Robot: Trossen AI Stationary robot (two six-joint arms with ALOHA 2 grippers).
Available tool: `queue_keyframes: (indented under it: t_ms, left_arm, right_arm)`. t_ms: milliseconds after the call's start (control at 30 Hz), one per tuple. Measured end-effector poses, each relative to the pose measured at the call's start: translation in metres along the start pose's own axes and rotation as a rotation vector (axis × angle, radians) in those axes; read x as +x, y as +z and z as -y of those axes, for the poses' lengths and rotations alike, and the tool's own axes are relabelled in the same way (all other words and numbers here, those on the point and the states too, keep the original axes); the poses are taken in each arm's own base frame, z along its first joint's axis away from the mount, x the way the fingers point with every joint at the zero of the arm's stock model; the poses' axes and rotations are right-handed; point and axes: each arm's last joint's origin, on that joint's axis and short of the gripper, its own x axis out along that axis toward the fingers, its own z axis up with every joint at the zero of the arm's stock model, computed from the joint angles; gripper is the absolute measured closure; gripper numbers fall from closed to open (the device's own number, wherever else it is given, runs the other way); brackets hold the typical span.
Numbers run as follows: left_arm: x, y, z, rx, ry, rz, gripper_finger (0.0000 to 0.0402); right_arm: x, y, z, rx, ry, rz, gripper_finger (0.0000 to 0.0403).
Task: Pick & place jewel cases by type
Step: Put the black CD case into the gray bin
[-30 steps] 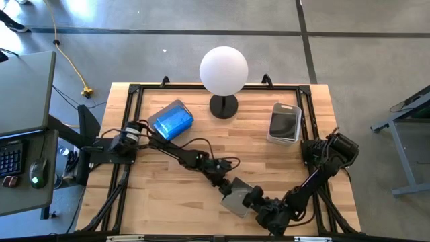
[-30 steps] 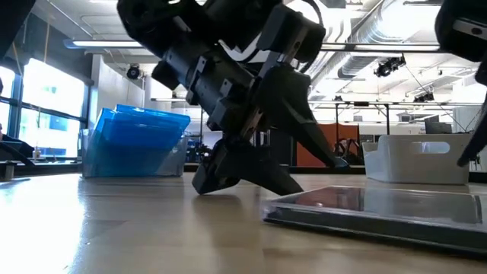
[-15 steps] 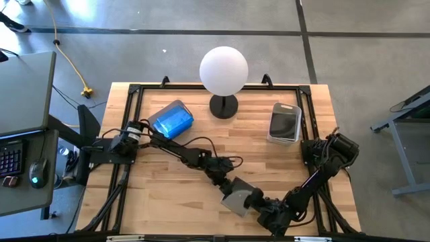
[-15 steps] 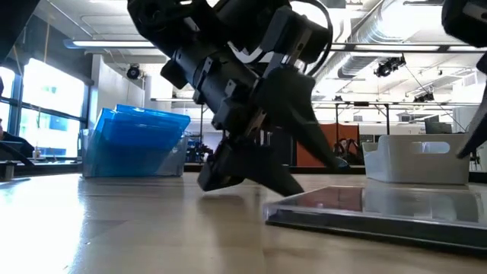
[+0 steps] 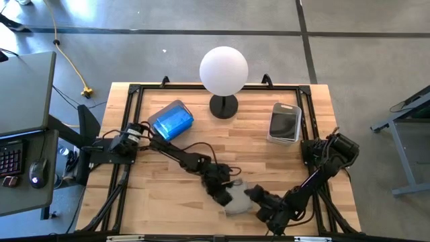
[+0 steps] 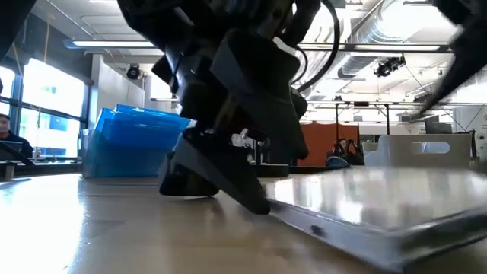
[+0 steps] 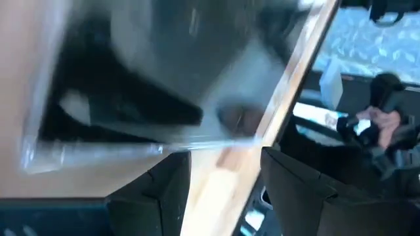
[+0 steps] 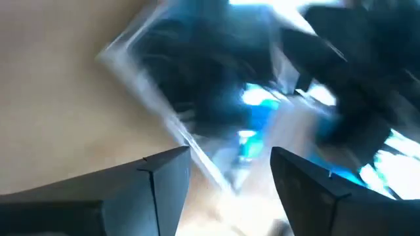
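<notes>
One dark grey jewel case (image 5: 238, 200) sits near the table's front edge, tilted: its left edge (image 6: 268, 210) is on the wood and its right side (image 6: 411, 205) is raised. My left gripper (image 5: 226, 193) comes at it from the far left, open, at the low edge. My right gripper (image 5: 259, 202) reaches in from the right, open, with a corner of the case (image 8: 226, 183) between its fingers. Blue jewel cases fill a bin (image 5: 171, 119) at the far left. A dark one lies in the grey bin (image 5: 284, 123) at the far right. My left gripper meets the case at its low left edge (image 7: 167, 148), slanting down from the far left. In the low view a finger (image 6: 224, 179) bears on that edge where it meets the table. Nothing is pinched between the open fingers. My right gripper stands open around the case's raised corner. Which finger bears the case cannot be told, as the case hides the place of contact.
A white globe lamp (image 5: 224, 70) stands on its dark foot (image 5: 224, 105) at the middle of the far edge. The black frame rail (image 5: 201, 88) runs round the tabletop. Bare wood (image 5: 161, 195) lies at the near left.
The dark case has tipped: its right side has come up off the table while its left edge stayed down, and it has turned a little. Both grippers have rolled about their wrists. The left one has shifted slightly toward the near edge.
</notes>
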Motion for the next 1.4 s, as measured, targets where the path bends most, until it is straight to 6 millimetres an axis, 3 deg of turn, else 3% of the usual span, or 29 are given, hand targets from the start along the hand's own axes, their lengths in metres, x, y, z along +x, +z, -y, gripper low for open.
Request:
queue_keyframes:
  t_ms: [200,400,633,867,1000,1400]
  left_arm:
    - [0.005,0.006,-0.005,0.009,-0.004,0.051,0.0220]
    - [0.004,0.010,-0.005,0.013,-0.014,0.083,0.0220]
    - [0.001,0.014,-0.009,0.025,0.000,0.089,0.0220]
    - [-0.008,0.028,-0.018,0.015,0.018,0.120,0.0220]
    - [-0.013,0.032,-0.024,0.002,0.052,0.134,0.0220]
    - [-0.010,0.028,-0.025,-0.026,0.080,0.146,0.0220]
  right_arm:
    - [-0.001,0.007,-0.004,0.021,0.213,0.144,0.0199]
    - [-0.005,0.015,-0.003,0.007,0.204,0.225,0.0199]
    - [-0.014,0.012,-0.011,-0.001,0.148,0.157,0.0199]
    - [-0.023,0.017,-0.019,0.126,0.287,0.216,0.0199]
    - [-0.024,0.013,-0.020,0.111,0.285,0.178,0.0199]
    - [0.014,-0.003,0.003,0.113,0.529,0.180,0.0199]
